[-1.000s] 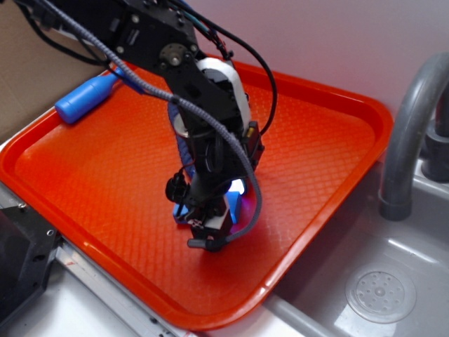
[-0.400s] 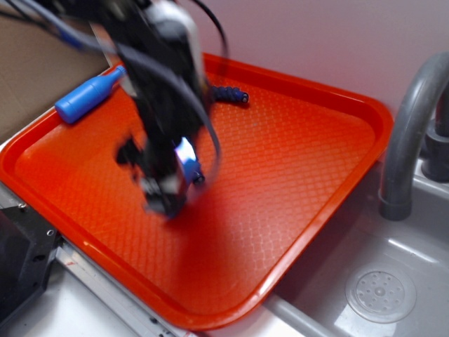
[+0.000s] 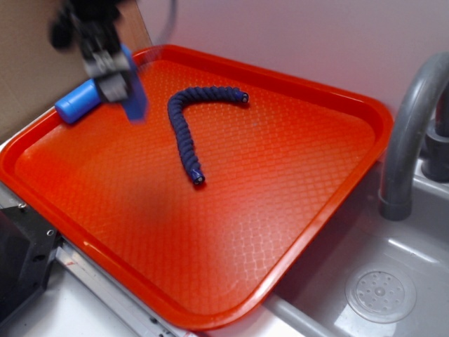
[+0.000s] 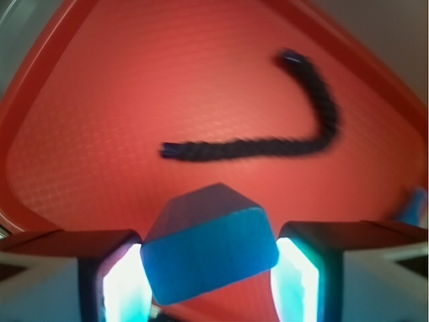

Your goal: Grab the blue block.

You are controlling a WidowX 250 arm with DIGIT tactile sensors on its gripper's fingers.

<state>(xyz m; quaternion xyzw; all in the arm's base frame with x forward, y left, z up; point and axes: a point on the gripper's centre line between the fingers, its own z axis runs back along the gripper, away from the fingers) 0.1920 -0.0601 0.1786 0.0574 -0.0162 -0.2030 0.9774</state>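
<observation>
The claw grips the blue block between its two fingers, lifted clear of the orange tray. In the blurred exterior view it seems to sit at ten o'clock, by the blue bottle toy. A navy rope lies curved mid-tray; grey sink at four o'clock.

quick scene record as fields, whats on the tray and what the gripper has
gripper: gripper shut on the blue block, raised above the tray's far left corner
blue block: clamped between both fingers, tilted, off the tray
tray: orange tray beside the sink
rope: navy braided rope, curved, lying on the tray
bottle toy: blue bottle toy at the tray's far left edge, partly hidden behind the gripper
faucet: grey faucet right of the tray
</observation>
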